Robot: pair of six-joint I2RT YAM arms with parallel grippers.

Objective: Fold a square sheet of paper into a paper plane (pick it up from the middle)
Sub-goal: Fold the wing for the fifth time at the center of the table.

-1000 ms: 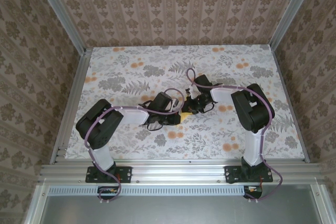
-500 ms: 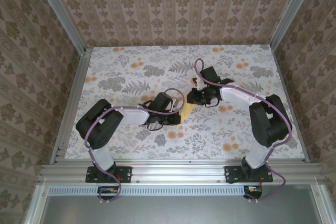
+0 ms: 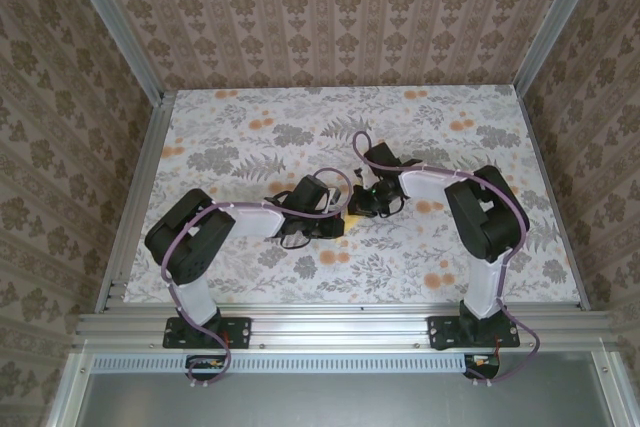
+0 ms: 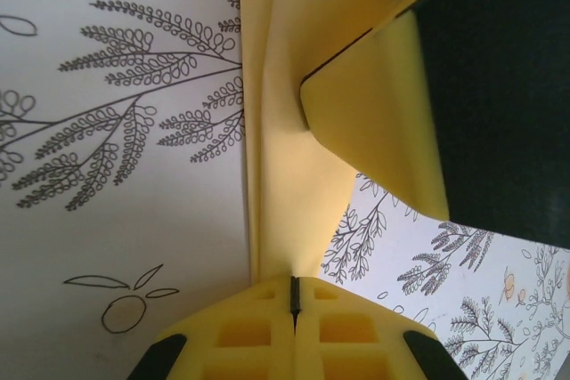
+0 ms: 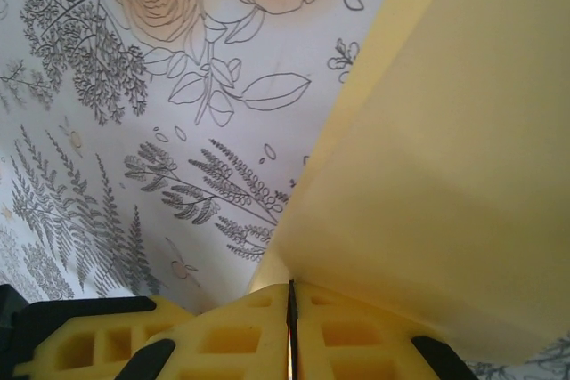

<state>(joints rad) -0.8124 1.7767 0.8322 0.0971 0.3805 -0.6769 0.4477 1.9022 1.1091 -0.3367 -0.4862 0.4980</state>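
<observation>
Back toward the middle has come the right arm since half a second ago: in the top view its right tool sits just beside the left tool on the flowered worktop, a sliver of yellow paper between them. Left wrist view — the left tool is pressed together, pinching the folded yellow paper, and a finger of the right tool touches it. Right wrist view — the right tool is pressed together on the yellow paper's near edge

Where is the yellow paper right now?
In the top view the yellow paper is near the middle of the table, pinched between the left gripper and the right gripper.
</observation>
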